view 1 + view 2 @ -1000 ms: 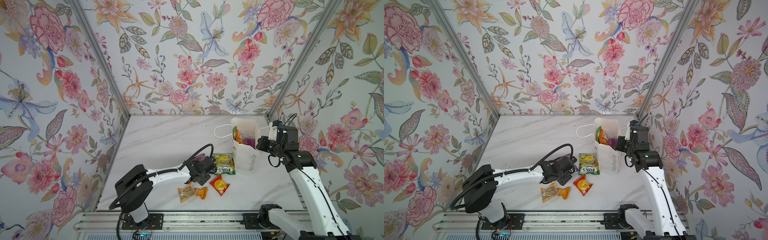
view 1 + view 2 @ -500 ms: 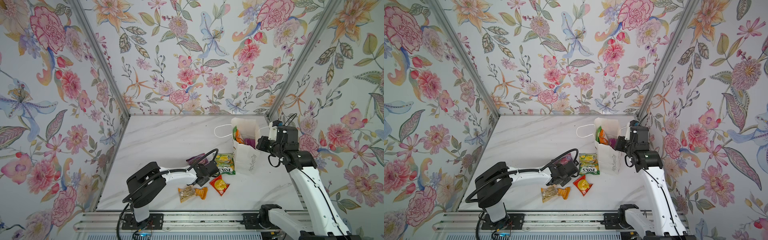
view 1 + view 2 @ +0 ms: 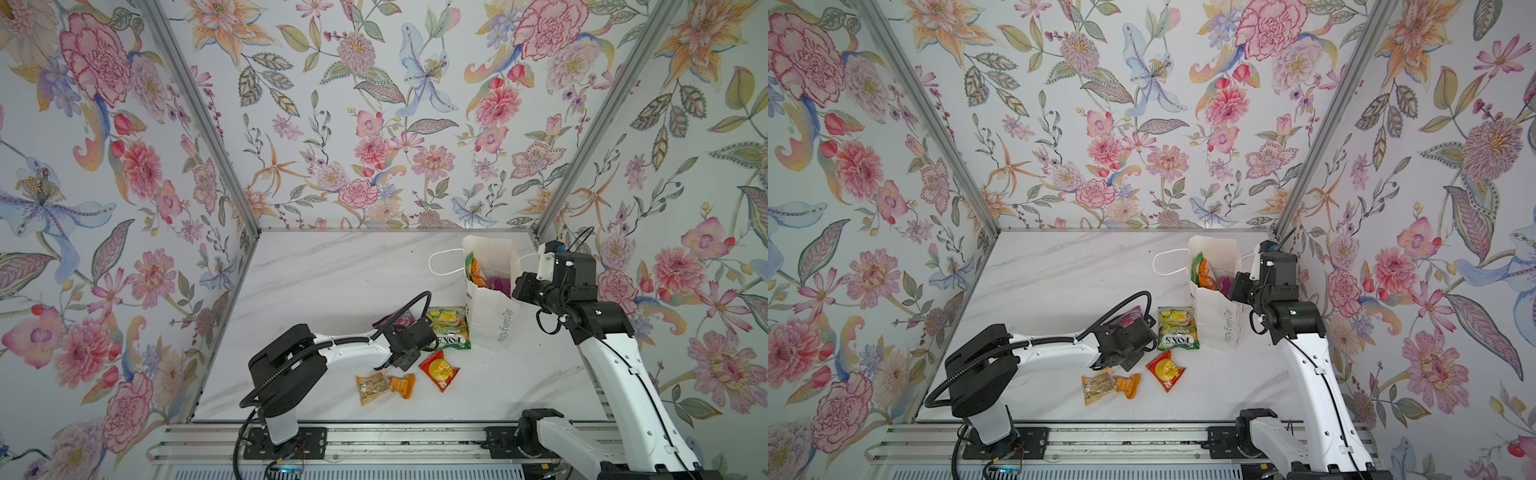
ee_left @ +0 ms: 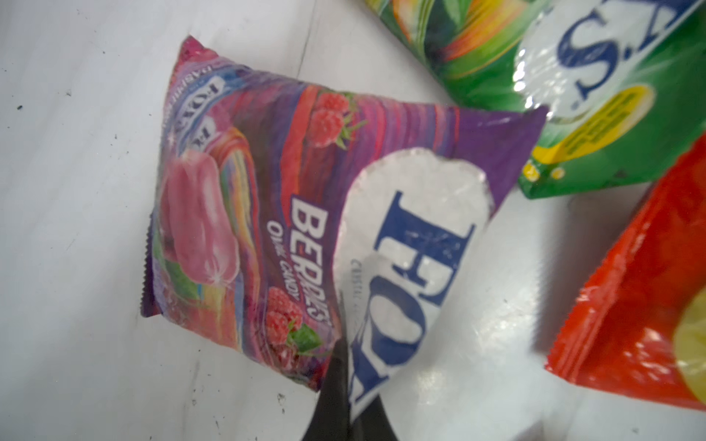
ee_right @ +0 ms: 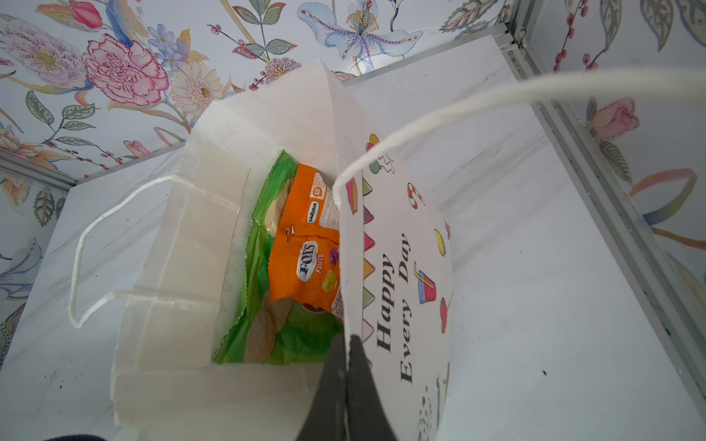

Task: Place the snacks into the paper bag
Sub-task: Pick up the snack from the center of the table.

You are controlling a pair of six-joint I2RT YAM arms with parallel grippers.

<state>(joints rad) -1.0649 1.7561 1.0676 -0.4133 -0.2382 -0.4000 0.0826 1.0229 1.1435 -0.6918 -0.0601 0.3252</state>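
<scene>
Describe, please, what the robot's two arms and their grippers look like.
Both arms have white tube-like links joined by boxy black joints. The left arm carries a thick black ribbed hose looping from shoulder to wrist; the right arm has a thin black cable along its white link. The left gripper and right gripper show dark, tapering fingers.

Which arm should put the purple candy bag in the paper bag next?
Left. The left hand is shut on the purple FOX'S Berries candy bag. The right hand pinches the paper bag by its wall, holding it open.
</scene>
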